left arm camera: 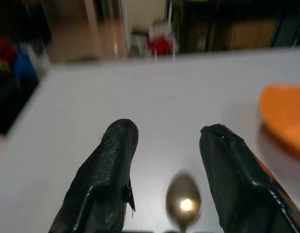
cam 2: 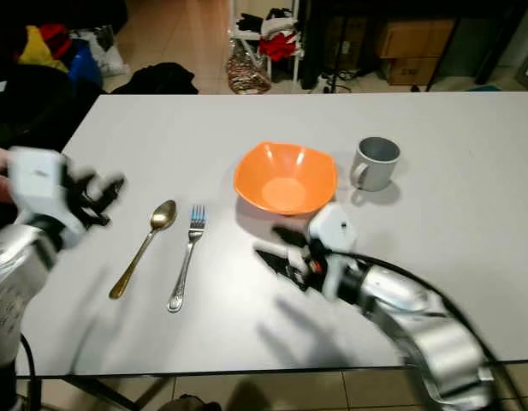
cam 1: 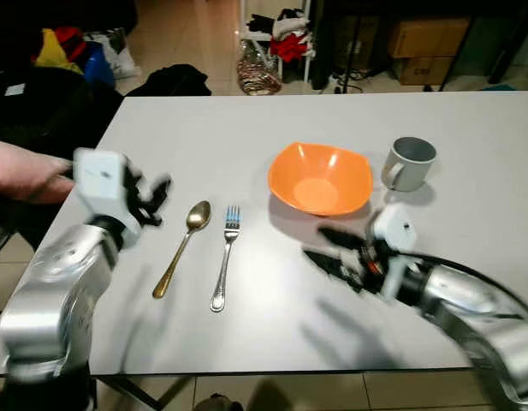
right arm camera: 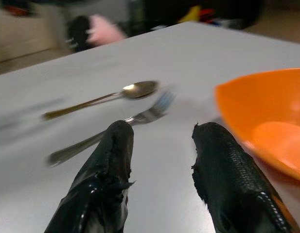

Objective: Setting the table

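Note:
On the white table (cam 1: 246,137) lie a gold spoon (cam 1: 183,247) and a silver fork (cam 1: 226,256) side by side, left of an orange bowl (cam 1: 320,178). A grey mug (cam 1: 408,163) stands to the bowl's right. My left gripper (cam 1: 155,202) hovers open just left of the spoon's bowl (left arm camera: 184,202), nothing between its fingers (left arm camera: 111,160). My right gripper (cam 1: 328,248) is open and empty, low over the table in front of the orange bowl (right arm camera: 266,121), pointing toward the fork (right arm camera: 140,119). Both arms look motion-blurred.
A person's hand (cam 1: 24,175) reaches in at the table's left edge, close behind my left gripper. Beyond the far edge are bags, clothes and cardboard boxes (cam 1: 426,38) on the floor. The near right part of the table is bare.

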Controlling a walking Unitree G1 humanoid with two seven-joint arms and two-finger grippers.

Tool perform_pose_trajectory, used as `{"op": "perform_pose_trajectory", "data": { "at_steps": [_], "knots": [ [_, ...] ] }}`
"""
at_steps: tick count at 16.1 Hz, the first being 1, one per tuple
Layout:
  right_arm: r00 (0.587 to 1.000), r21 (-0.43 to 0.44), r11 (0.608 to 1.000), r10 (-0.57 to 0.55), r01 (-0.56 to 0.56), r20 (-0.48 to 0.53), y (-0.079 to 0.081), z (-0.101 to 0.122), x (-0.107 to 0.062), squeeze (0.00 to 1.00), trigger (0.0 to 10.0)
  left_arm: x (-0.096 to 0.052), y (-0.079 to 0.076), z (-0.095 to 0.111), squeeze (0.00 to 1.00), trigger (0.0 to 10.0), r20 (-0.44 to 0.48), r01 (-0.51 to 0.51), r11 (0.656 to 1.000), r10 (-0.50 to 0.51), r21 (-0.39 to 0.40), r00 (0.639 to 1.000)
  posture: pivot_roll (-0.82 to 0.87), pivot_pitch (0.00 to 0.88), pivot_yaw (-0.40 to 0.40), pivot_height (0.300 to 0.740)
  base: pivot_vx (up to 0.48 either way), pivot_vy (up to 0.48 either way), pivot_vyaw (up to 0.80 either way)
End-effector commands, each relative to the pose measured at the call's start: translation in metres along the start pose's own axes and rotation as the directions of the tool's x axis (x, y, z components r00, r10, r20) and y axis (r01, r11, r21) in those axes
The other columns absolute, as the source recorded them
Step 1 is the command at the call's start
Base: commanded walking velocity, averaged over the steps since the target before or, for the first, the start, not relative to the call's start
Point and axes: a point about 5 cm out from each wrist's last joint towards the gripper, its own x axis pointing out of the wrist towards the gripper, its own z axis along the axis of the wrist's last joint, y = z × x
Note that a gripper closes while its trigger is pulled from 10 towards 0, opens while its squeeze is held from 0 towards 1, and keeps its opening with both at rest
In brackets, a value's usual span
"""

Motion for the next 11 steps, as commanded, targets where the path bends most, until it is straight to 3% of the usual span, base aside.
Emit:
{"op": "perform_pose_trajectory", "data": {
  "at_steps": [1,4,6,9,11],
  "knots": [
    [0.995,-0.013,0.995,-0.095,0.095,0.031,-0.007,0.002,-0.001,0.00,10.0,-0.010,-0.004,0.000,0.00,10.0,0.050,-0.041,0.998,0.039,0.036,0.998,-0.06,0.000,0.061,0.740,0.000,0.000,0.00],
    [0.985,-0.036,0.986,-0.159,0.161,0.061,0.004,0.000,0.004,0.00,10.0,-0.033,-0.018,-0.019,0.00,10.0,0.030,-0.086,0.996,0.086,0.019,0.996,-0.06,0.000,0.054,0.740,0.000,-0.089,0.00],
    [0.981,0.026,0.984,-0.177,0.176,0.077,0.012,-0.004,0.006,0.00,10.0,-0.048,-0.030,-0.030,0.00,10.0,0.000,-0.126,0.992,0.126,0.000,0.992,-0.05,0.000,0.034,0.740,0.000,-0.362,0.00],
    [0.982,0.096,0.981,-0.175,0.168,0.072,0.016,-0.011,0.008,0.00,10.0,-0.061,-0.035,-0.042,0.00,10.0,-0.034,-0.171,0.985,0.171,0.022,0.985,-0.03,0.000,0.019,0.740,0.000,-0.390,0.00],
    [0.984,0.094,0.983,-0.166,0.160,0.061,0.017,-0.015,0.008,0.00,10.0,-0.065,-0.036,-0.044,0.00,10.0,-0.033,-0.178,0.983,0.180,0.033,0.983,-0.03,0.000,0.014,0.740,0.000,-0.388,0.00]
  ]
}}
